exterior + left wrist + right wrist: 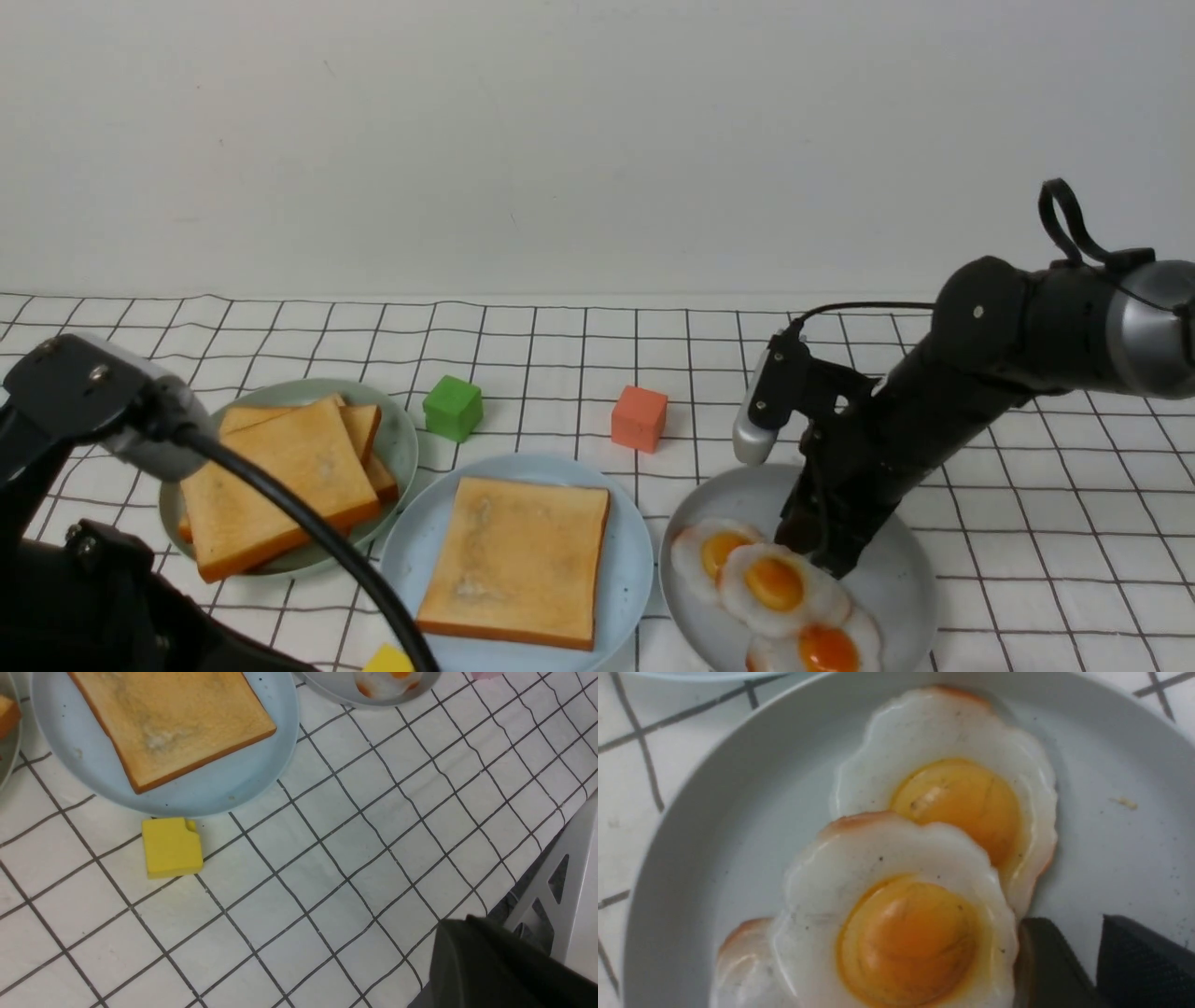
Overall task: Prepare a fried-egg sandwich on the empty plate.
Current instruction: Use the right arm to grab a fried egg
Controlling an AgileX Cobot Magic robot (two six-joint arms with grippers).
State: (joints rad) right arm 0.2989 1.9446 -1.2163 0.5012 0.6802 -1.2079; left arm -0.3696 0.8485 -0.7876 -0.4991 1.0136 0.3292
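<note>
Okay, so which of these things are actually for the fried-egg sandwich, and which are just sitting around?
For the sandwich:
- toast slice
- light blue plate
- fried eggs

Just lying about:
- green cube
- orange-red cube
- yellow block

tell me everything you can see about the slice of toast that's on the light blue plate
The toast slice is square and golden brown, with a thin, darker crust around its edge. Pale, greyish patches mark its upper face, which looks slightly uneven. It seems whole and lies flat on the light blue plate, turned a little askew. Only the plate appears to touch it; nothing rests on top. Whether it's real bread or a toy, I can't tell.
</note>
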